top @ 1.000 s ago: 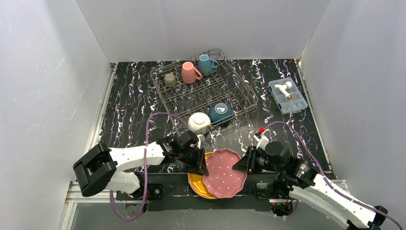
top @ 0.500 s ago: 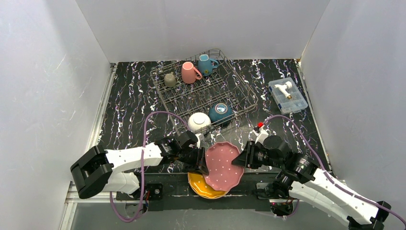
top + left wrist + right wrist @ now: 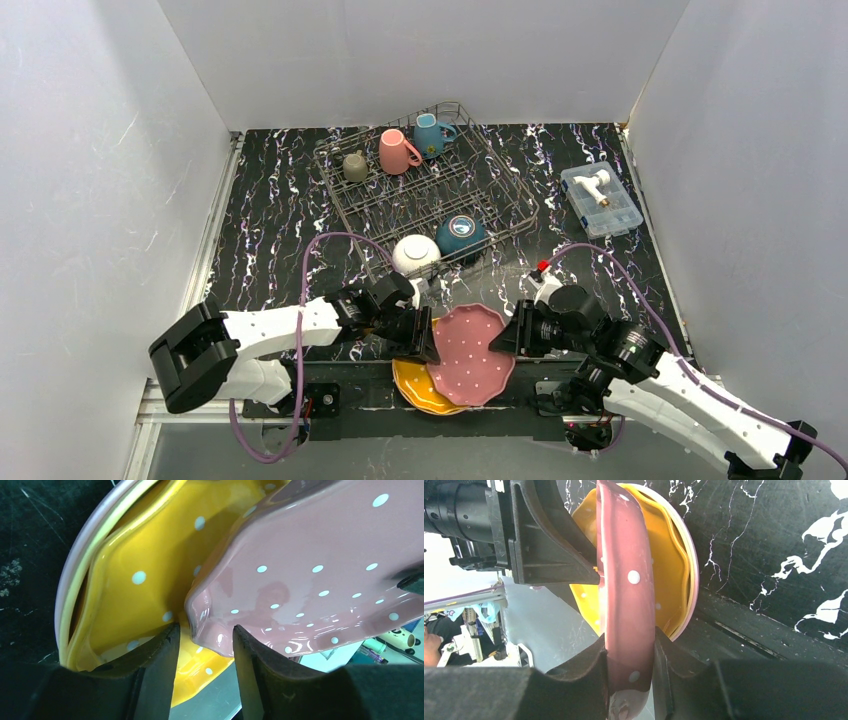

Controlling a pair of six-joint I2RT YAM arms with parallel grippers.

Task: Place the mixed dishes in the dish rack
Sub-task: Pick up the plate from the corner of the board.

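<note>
A pink dotted scalloped plate (image 3: 468, 355) hangs tilted over a yellow dotted plate (image 3: 412, 385) at the table's near edge. My right gripper (image 3: 505, 338) is shut on the pink plate's right rim, which fills the jaws in the right wrist view (image 3: 630, 645). My left gripper (image 3: 425, 340) stands open around the pink plate's left rim (image 3: 215, 635), with a gap beside the rim. The dish rack (image 3: 520, 215) at the back holds a grey-olive mug (image 3: 355, 166), a pink mug (image 3: 398, 151), a blue mug (image 3: 430, 134), a white bowl (image 3: 416, 254) and a teal bowl (image 3: 460, 234).
A clear plastic box (image 3: 601, 199) with a white item lies at the back right. A pale rim shows under the yellow plate (image 3: 140, 580). White walls close in the black marbled table on three sides.
My left jaws have spread apart off the pink plate's rim. The plate tipped up in the right gripper, then came back slightly lower. The right grip is unchanged.
</note>
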